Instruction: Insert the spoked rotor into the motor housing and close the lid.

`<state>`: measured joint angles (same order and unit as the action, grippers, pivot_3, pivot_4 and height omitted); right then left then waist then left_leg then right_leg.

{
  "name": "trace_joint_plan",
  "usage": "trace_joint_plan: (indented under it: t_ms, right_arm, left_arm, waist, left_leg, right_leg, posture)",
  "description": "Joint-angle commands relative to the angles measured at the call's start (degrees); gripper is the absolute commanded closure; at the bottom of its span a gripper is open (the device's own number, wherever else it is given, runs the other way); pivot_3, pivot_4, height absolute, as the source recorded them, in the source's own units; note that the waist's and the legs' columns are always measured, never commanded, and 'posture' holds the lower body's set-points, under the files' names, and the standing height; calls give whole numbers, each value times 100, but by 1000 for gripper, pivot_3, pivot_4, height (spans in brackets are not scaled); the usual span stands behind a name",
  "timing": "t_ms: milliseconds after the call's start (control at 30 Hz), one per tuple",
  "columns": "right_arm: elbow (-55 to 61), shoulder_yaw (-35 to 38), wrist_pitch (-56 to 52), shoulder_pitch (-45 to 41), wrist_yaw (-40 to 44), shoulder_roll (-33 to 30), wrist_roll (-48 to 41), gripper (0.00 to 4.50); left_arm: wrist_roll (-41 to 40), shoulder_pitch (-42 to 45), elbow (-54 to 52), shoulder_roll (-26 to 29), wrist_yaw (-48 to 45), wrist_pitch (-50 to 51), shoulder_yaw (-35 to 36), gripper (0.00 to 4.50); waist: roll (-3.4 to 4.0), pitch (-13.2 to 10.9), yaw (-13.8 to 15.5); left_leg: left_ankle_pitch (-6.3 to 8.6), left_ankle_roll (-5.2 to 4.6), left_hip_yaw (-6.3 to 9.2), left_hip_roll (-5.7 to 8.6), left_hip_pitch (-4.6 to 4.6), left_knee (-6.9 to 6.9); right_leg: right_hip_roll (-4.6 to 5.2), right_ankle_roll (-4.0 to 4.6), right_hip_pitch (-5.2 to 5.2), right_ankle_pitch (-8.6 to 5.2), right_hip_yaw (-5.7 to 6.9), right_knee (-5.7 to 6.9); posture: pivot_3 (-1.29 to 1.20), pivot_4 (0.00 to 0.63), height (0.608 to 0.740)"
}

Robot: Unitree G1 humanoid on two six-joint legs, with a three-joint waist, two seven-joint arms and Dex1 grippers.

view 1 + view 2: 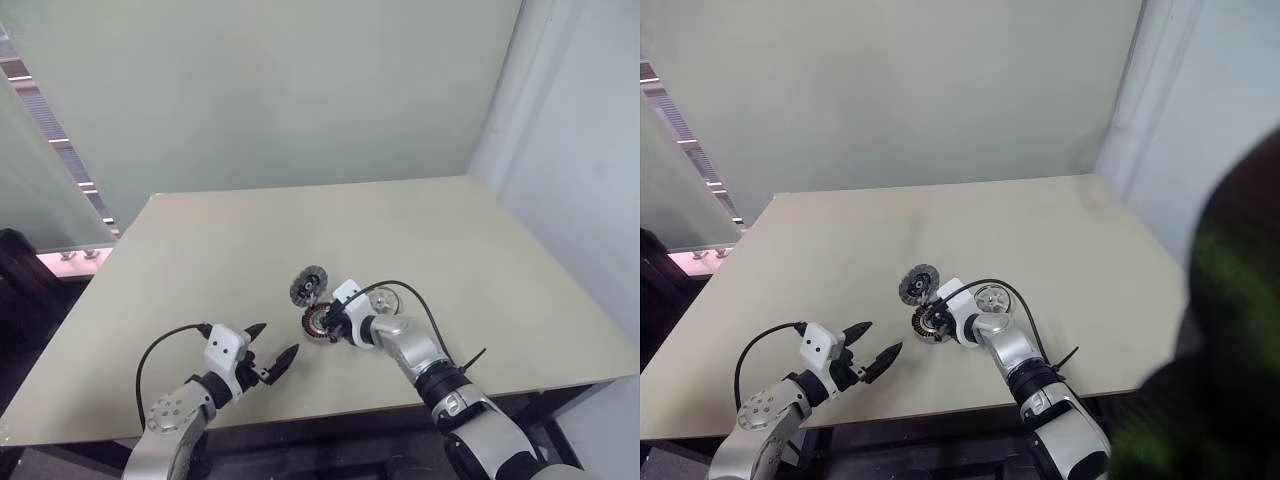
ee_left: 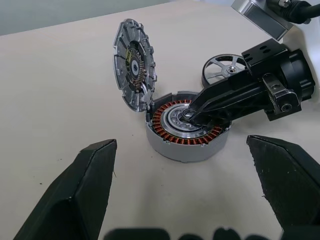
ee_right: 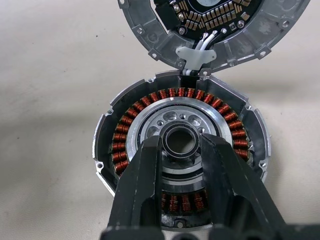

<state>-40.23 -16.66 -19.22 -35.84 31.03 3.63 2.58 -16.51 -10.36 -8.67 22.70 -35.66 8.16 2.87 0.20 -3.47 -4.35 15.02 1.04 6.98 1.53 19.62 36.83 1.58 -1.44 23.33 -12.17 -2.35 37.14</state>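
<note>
The motor housing (image 1: 317, 324) sits on the table, its ring of copper-red windings (image 3: 120, 145) exposed. The lid (image 1: 309, 286) stands upright, hinged open at the housing's far edge, inner side showing (image 2: 132, 65). The spoked rotor (image 1: 383, 298) lies flat on the table just right of the housing, behind my right wrist (image 2: 222, 67). My right gripper (image 3: 180, 142) reaches down into the housing, its fingers (image 3: 145, 175) closed on either side of the central hub. My left gripper (image 1: 277, 339) hovers open, a short way to the left of the housing, with nothing between its fingers.
The beige table (image 1: 450, 230) has its front edge close under both arms. A pale wall runs behind it and a glass partition (image 1: 40, 170) stands at the left. A dark blurred shape (image 1: 1220, 330) covers the right side of the right eye view.
</note>
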Motion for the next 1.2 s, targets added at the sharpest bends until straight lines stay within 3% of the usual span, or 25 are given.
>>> trace_joint_plan:
  t_ms: [33, 1200]
  right_arm:
    - [-24, -36, 90, -35, 60, 124, 1, 3697]
    - [-77, 256, 437, -118, -103, 91, -41, 3697]
  left_arm:
    - [-34, 75, -136, 66, -20, -55, 96, 0]
    - [-117, 85, -149, 6, -26, -48, 175, 0]
  waist:
    - [0, 0, 0]
    - [0, -1, 4]
  left_leg:
    - [0, 0, 0, 0, 0, 0]
    - [0, 0, 3, -3, 2, -1]
  right_leg:
    - [0, 0, 0, 0, 0, 0]
    - [-7, 1, 0, 1, -3, -2]
  posture:
    - [0, 0, 740]
    - [0, 0, 740]
